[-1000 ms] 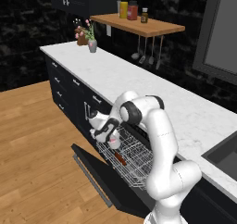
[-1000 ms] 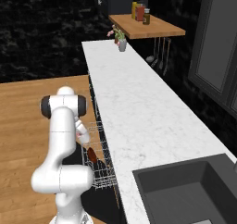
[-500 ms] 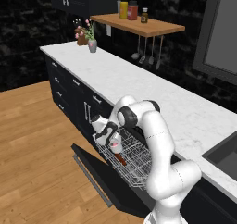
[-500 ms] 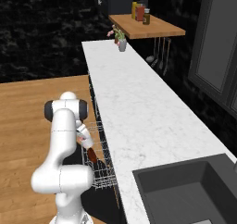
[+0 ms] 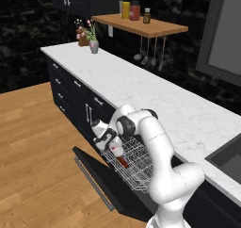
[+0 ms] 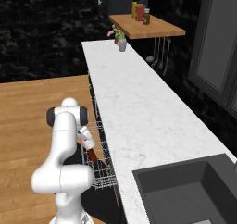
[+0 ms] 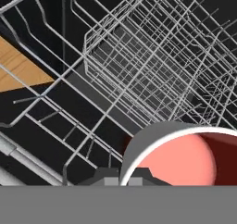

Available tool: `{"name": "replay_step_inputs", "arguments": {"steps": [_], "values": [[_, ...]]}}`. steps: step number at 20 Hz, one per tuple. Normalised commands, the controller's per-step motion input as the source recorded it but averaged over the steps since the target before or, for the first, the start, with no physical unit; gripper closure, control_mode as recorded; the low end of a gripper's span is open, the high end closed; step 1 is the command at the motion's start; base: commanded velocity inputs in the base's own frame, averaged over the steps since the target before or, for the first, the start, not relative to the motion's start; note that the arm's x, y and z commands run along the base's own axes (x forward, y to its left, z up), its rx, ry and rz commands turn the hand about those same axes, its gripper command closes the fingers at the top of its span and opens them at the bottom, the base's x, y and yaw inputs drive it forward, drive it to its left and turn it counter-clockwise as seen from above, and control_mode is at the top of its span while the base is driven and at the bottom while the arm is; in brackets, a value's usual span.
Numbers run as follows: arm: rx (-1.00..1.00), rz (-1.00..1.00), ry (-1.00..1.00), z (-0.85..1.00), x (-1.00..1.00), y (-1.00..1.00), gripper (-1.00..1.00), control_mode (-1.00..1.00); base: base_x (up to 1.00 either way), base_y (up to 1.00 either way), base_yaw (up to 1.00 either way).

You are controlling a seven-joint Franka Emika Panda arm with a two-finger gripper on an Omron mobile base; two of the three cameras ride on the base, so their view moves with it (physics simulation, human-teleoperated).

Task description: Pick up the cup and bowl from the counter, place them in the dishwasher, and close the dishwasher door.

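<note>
1. Currently, the gripper [image 5: 112, 146] sits low over the white wire rack [image 5: 136, 168] of the dishwasher [image 5: 123, 184], with its jaws clamped tight on the rim of the cup [image 7: 181, 157].
2. Judge the step as placing the cup; lower it until its base seats on the rack wires before you release.
3. Keep it clear of the reddish-brown bowl [image 5: 122, 161], which lies in the rack just beside it.
4. Leave the dishwasher door [image 5: 101, 177] down; closing comes last.
5. Count: one cup, one bowl, one rack, one door. The counter [image 5: 155, 93] holds one flower vase [image 5: 94, 46].
</note>
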Motion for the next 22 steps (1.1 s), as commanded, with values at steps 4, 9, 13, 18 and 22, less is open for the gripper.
{"name": "replay_step_inputs", "arguments": {"steps": [4,9,13,18,22], "values": [[0.00,0.00,0.02,-0.21,0.09,0.01,1.00,-1.00,0.00,0.00,0.00],[0.00,0.00,-0.10,0.00,0.17,0.00,1.00,-1.00,0.00,0.00,0.00],[0.00,0.00,-0.20,-0.01,0.06,0.00,1.00,-1.00,0.00,0.00,0.00],[0.00,0.01,-0.05,-0.62,0.24,0.01,1.00,-1.00,0.00,0.00,0.00],[0.00,0.04,0.00,-0.69,0.38,0.00,1.00,-1.00,0.00,0.00,0.00]]}}
